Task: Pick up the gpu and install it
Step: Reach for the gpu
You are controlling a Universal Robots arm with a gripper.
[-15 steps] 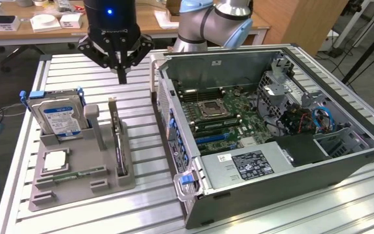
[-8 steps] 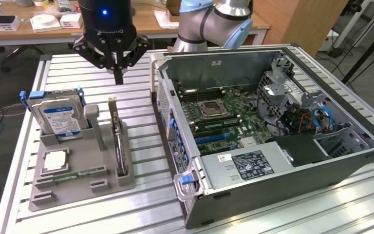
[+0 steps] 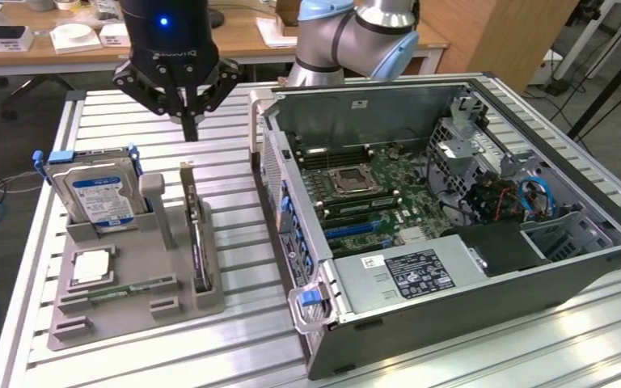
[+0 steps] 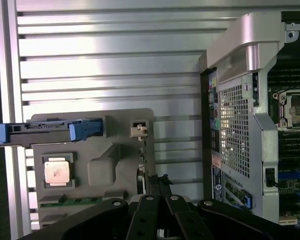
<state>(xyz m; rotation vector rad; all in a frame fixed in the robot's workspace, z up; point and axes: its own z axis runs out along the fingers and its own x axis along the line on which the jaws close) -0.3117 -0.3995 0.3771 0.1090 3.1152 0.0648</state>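
The gpu (image 3: 194,234) stands on edge in a slot of the grey holder (image 3: 127,311) on the exterior view's left. It is a thin dark card with a pale bracket end. My gripper (image 3: 190,129) hangs high above the card's near end, pointing down, fingers shut on nothing. In the wrist view the gpu (image 4: 145,162) appears edge-on in the holder (image 4: 107,167), with my gripper (image 4: 160,199) over its near end. The open computer case (image 3: 569,279) lies on its side on the exterior view's right, motherboard (image 3: 381,206) exposed.
A silver hard drive (image 3: 97,194) with a blue label and blue rails stands in the holder beside the gpu. A processor chip (image 3: 91,267) and a memory stick (image 3: 127,289) lie in the holder too. The ribbed metal table (image 3: 138,113) carries everything; desks stand behind.
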